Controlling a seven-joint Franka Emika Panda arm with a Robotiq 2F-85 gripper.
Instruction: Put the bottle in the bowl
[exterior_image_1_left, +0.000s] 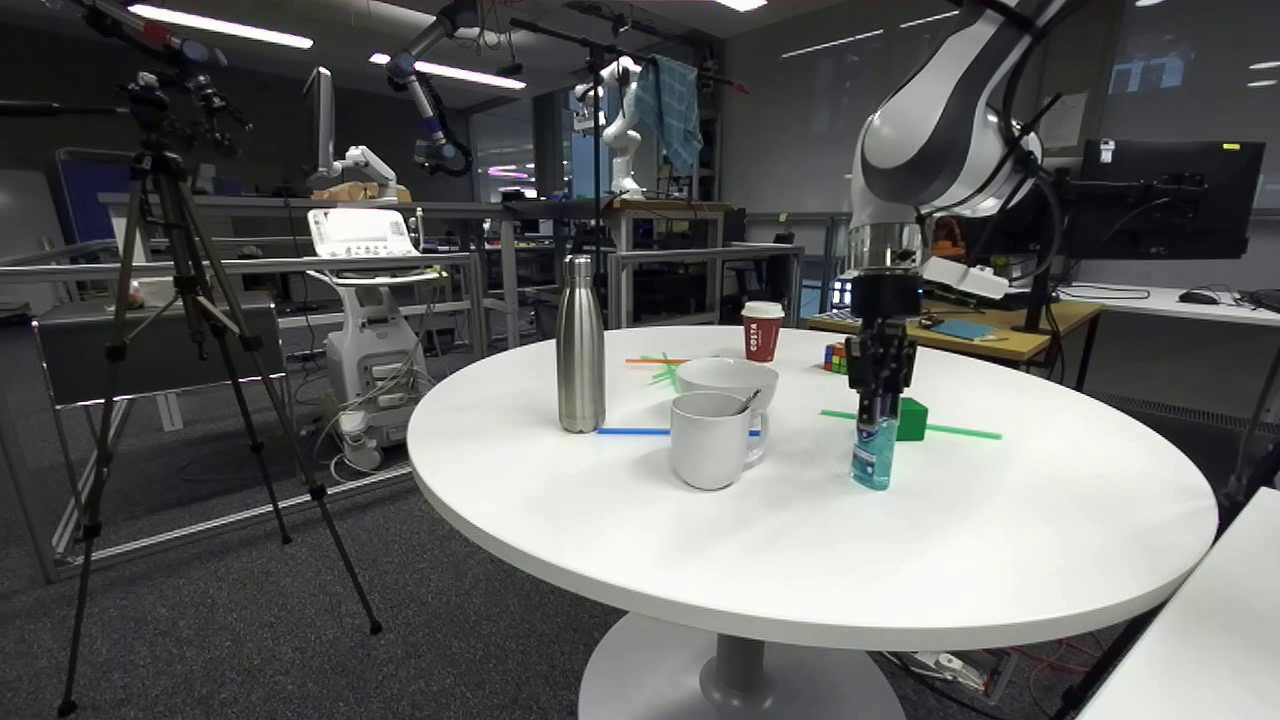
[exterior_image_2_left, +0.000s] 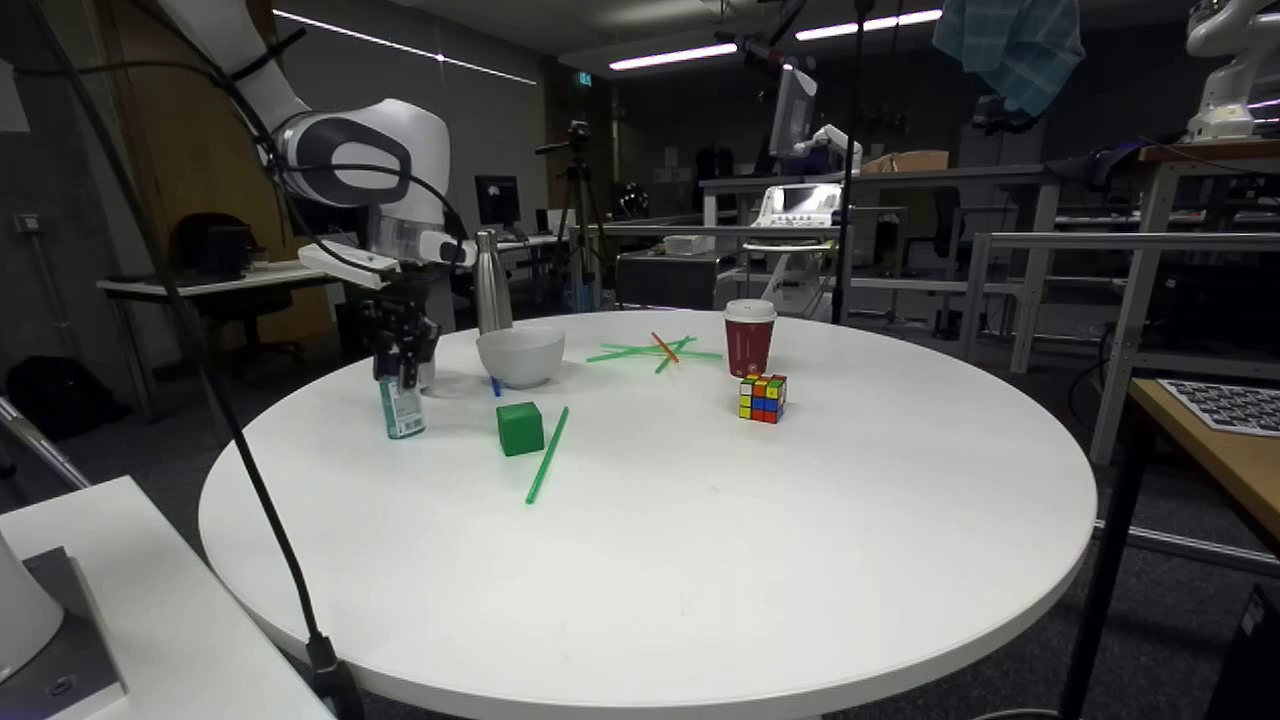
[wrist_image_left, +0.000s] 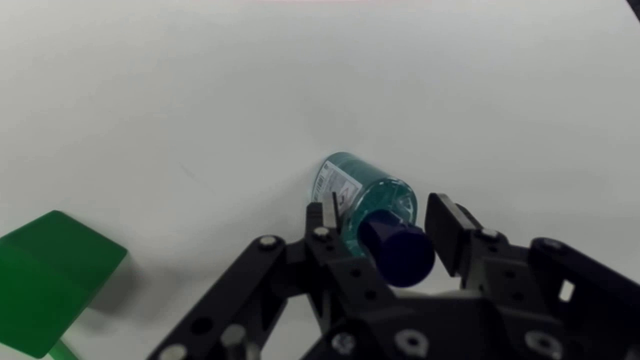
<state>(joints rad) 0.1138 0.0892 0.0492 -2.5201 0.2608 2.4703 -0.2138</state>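
Observation:
The bottle is small and teal-blue, with a white label and a dark blue cap. It stands about upright on the white table; it also shows in an exterior view and the wrist view. My gripper points down over its top, seen too in an exterior view. In the wrist view my gripper is open, with a finger on each side of the bottle and a visible gap at the right finger. The white bowl stands partly behind a mug; it shows fully in an exterior view.
A white mug stands by the bowl. A green cube sits close to the bottle, by a green straw. A silver flask, red cup, puzzle cube and several straws are on the round table.

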